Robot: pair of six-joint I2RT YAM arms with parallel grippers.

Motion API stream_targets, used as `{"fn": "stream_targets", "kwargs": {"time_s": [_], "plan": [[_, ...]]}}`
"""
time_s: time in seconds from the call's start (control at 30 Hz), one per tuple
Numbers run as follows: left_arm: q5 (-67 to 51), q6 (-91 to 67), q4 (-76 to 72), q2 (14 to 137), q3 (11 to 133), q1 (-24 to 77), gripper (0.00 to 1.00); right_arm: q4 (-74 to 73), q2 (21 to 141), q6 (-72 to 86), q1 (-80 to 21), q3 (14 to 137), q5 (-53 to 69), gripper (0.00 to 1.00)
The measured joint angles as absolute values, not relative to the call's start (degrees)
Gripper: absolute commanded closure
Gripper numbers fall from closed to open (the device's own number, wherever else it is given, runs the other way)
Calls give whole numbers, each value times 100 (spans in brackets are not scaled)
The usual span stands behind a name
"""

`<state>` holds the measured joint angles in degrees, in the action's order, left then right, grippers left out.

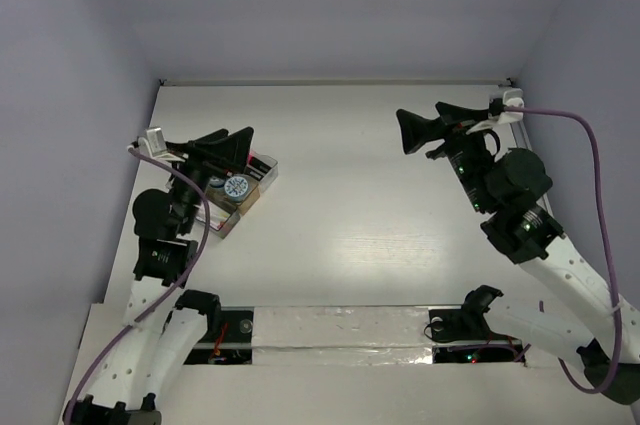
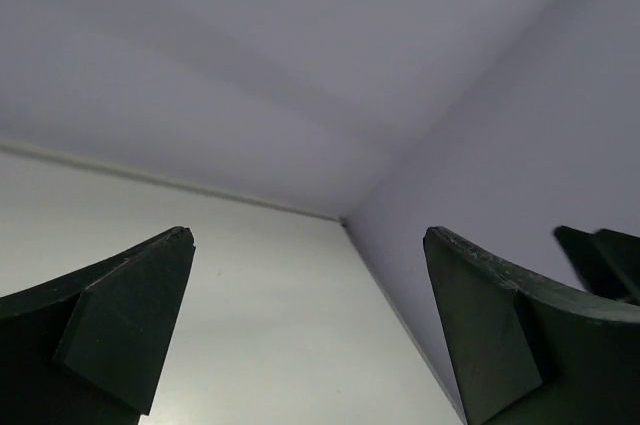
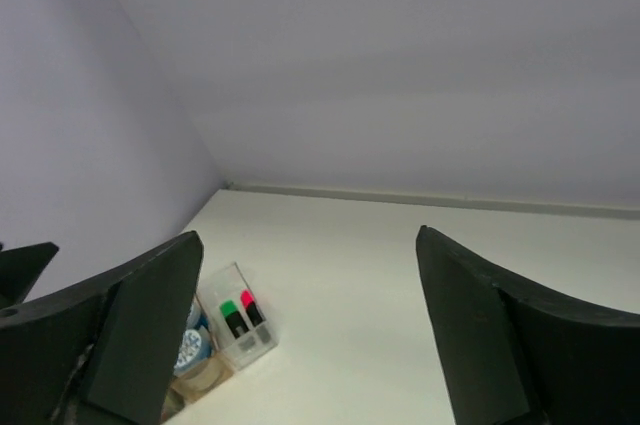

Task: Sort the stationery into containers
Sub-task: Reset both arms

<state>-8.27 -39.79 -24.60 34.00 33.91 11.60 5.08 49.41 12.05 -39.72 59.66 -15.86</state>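
The cluster of trays [image 1: 238, 195] sits at the left of the table, partly under my left gripper [image 1: 232, 145], which is open, empty and raised over it. In the right wrist view the clear tray [image 3: 240, 320] holds a green-capped marker [image 3: 230, 311] and a pink-capped marker [image 3: 248, 301]. The tan tray [image 3: 198, 373] beside it holds blue-white discs [image 3: 190, 350], also seen from above [image 1: 238, 186]. My right gripper [image 1: 418, 129] is open and empty, raised at the right of the table and facing the trays. The left wrist view shows bare table, walls and part of my right gripper.
Walls close the table at the back, left and right. A purple cable [image 1: 585, 140] loops off the right arm. A white strip [image 1: 340, 330] runs along the near edge between the arm bases.
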Motion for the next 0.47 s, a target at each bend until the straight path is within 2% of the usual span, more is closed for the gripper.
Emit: {"fn": "stream_targets", "kwargs": {"time_s": [0.2, 0.47], "plan": [[-1498, -3771, -2506, 3376, 4250, 1166, 1, 565, 4469, 1105, -3972, 5916, -2102, 0], [-1649, -3428, -2440, 3166, 4654, 1166, 1, 873, 3809, 1098, -3972, 5771, -2333, 0]]}}
